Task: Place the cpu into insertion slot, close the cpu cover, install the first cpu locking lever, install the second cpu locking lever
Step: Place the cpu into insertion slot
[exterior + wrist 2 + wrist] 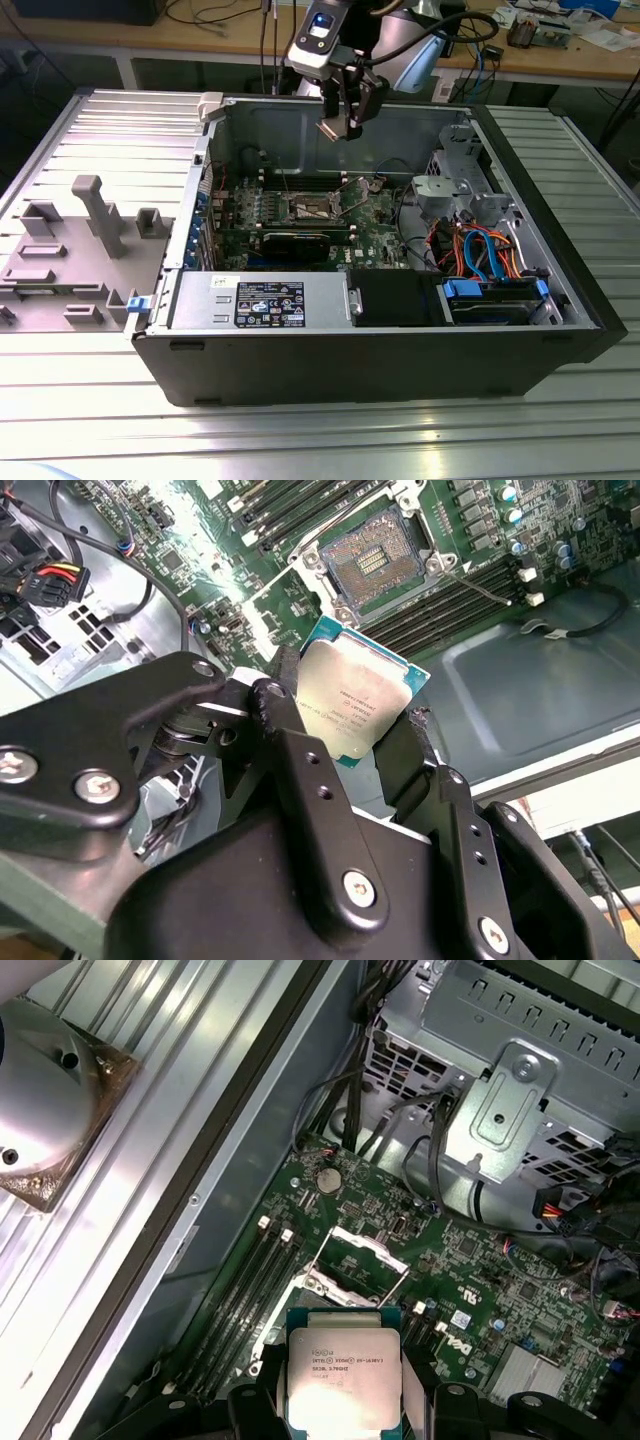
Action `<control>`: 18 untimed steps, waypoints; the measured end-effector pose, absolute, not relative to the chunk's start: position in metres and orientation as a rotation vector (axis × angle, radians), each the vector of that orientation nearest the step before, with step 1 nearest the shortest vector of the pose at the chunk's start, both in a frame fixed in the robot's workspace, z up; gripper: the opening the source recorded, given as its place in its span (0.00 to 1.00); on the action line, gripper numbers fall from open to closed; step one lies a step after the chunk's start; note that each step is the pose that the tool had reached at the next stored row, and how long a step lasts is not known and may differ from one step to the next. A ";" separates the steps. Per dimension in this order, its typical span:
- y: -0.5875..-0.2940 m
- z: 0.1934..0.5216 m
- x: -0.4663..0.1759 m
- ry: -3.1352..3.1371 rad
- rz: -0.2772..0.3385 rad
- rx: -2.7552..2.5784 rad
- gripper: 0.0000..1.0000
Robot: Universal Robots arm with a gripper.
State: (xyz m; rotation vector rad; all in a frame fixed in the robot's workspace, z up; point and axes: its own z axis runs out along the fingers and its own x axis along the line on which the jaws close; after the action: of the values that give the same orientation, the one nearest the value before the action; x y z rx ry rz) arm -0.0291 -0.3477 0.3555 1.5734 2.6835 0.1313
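Currently gripping the cpu [333, 128]: my gripper [345, 122] is closed on two opposite edges of the chip, and my fingers [290, 695] are black. In the exterior view I'm at upper centre of the frame, hanging above the open black computer case [350, 350], with the chip well clear of the green motherboard [375, 228] on the case floor. The insertion slot [313, 208] is mid-frame there, lower in the picture than my gripper and a bit toward the exterior view's left. Both wrist views show the cpu's printed silver top facing the cameras and its green rim visible. The second wrist view has the socket's dark centre [372, 565] exposed and nothing seated in it, with long memory slots [450, 605] just beside it. In the first wrist view the cpu cover [372, 1245] looks swung open, standing at the socket's far edge beyond the chip [343, 1380]. A metal drive cage [455, 185] and orange and blue cables [480, 250] fill the exterior view's right of the case. A grey fixture tray [90, 215] sits outside on the exterior view's left.
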 end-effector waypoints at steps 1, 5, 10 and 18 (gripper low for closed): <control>-0.348 0.356 -0.029 2.682 0.131 1.576 0.54; -0.348 0.355 -0.029 2.676 0.131 1.585 0.54; -0.348 0.353 -0.031 2.667 0.131 1.599 0.54; -0.348 0.352 -0.031 2.646 0.130 1.633 0.54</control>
State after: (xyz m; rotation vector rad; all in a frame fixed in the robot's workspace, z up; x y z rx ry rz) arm -0.0308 -0.3478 0.3518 1.6328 2.6457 0.1301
